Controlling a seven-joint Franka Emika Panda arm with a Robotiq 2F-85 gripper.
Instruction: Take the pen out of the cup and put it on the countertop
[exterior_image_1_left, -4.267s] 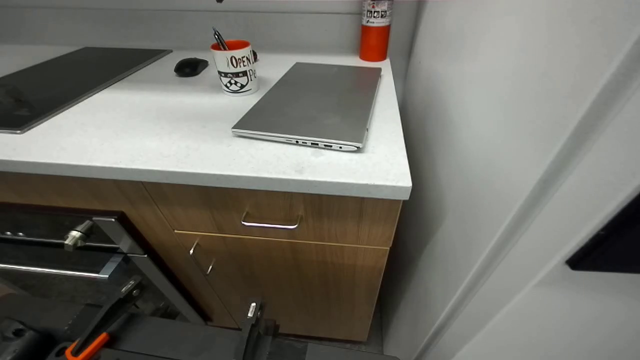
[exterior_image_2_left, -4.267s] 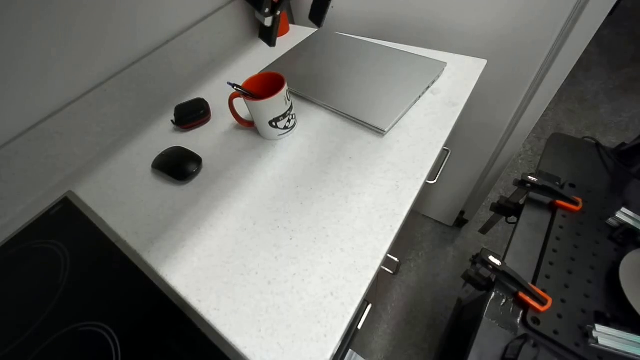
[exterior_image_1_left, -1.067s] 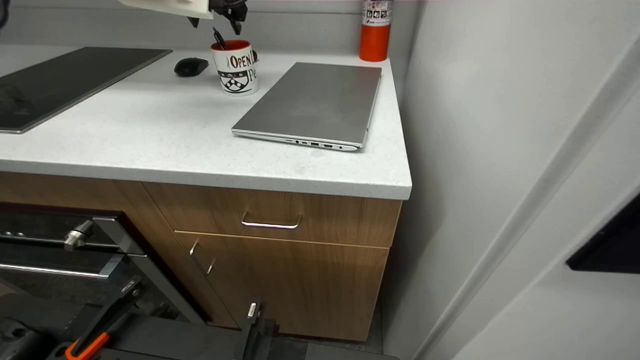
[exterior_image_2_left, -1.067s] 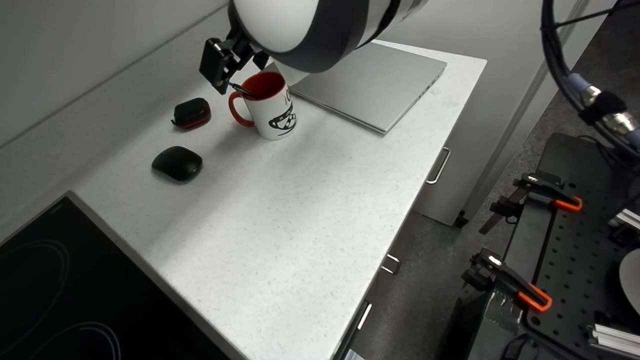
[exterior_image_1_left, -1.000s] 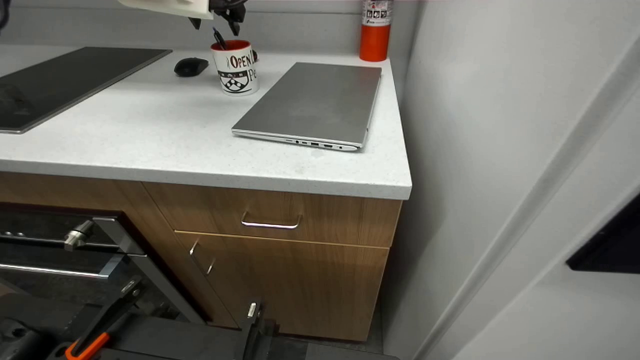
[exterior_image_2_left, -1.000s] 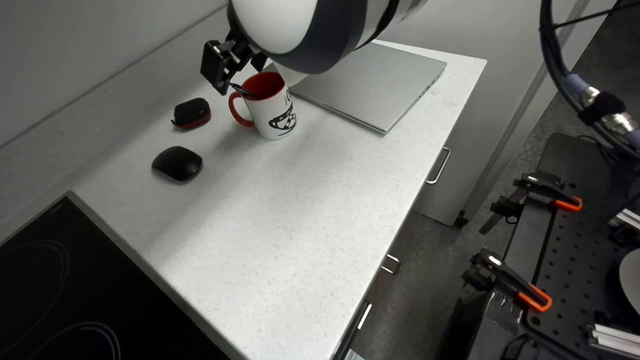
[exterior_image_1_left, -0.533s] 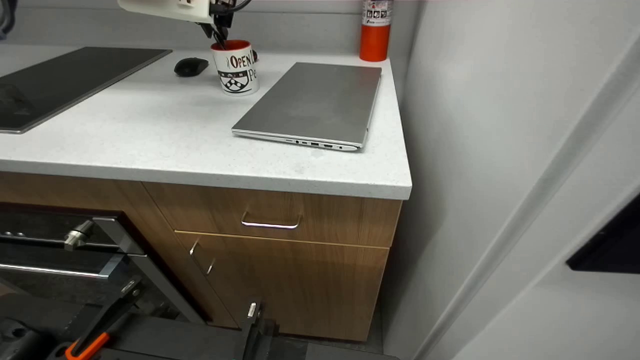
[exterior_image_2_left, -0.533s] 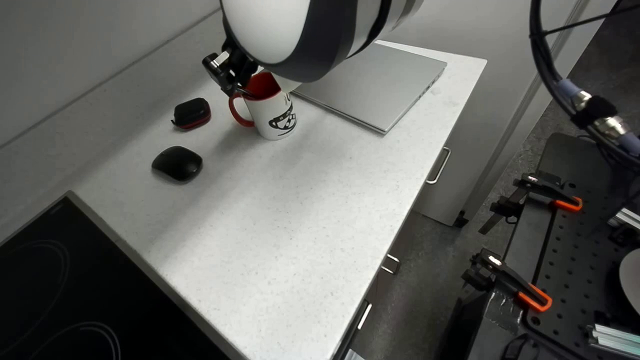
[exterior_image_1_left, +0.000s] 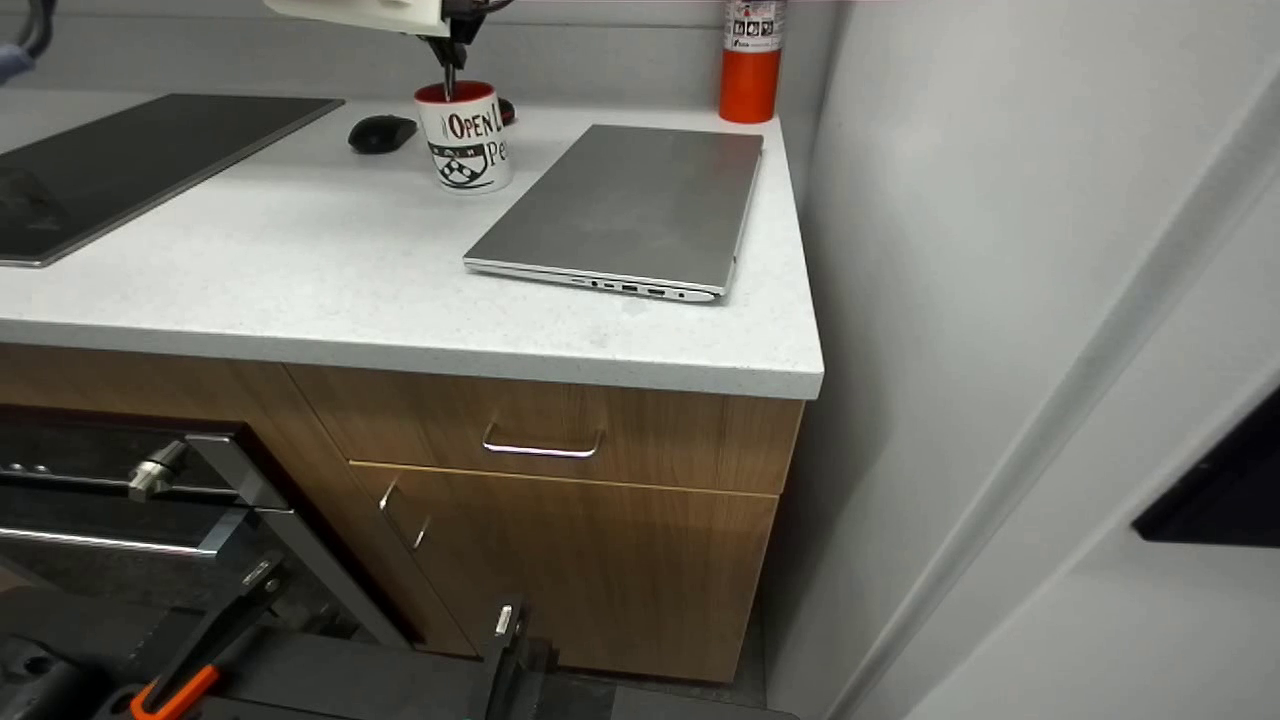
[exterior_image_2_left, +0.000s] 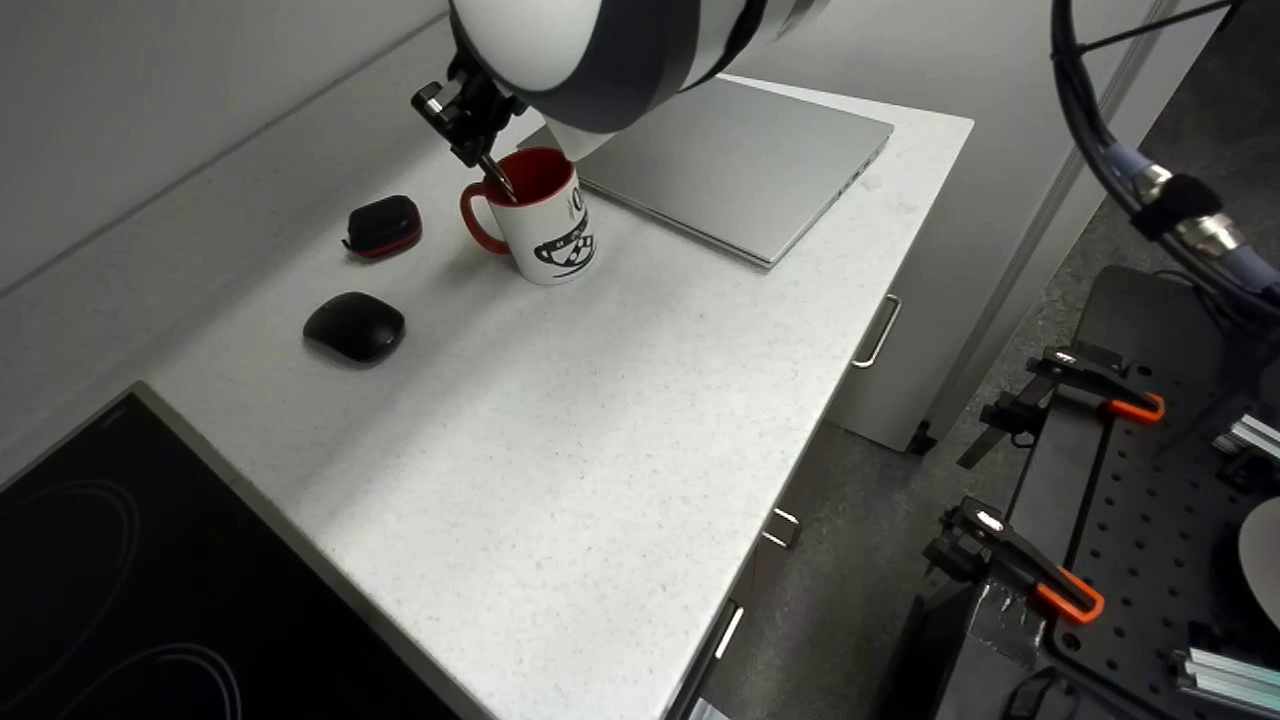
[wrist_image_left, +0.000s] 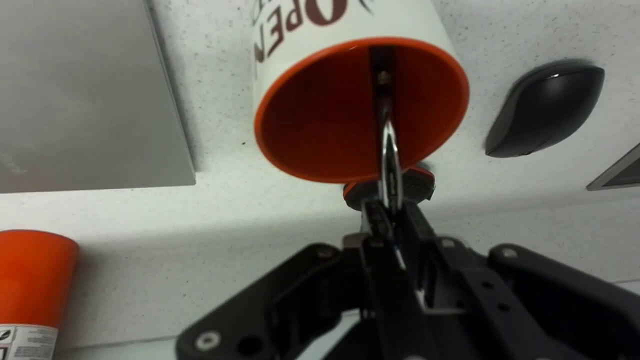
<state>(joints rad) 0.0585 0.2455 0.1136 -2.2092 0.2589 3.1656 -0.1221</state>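
Observation:
The white cup with its red-orange inside and handle stands on the white countertop. A thin dark pen with a shiny clip leans inside it, its lower end still within the cup. My gripper is shut on the pen's upper part just above the rim, as the wrist view shows. In both exterior views the gripper hangs over the handle side of the cup, and a short length of pen shows between fingertips and rim. The pen's top end is mostly hidden between the fingers.
A closed grey laptop lies beside the cup. A black mouse and a small black-and-red case rest on the handle side. A red canister stands at the back corner; a dark cooktop borders the counter.
My gripper came down over the pen's top and shut on it, then rose slightly. The pen now stands steeper, and the cup has shifted a little.

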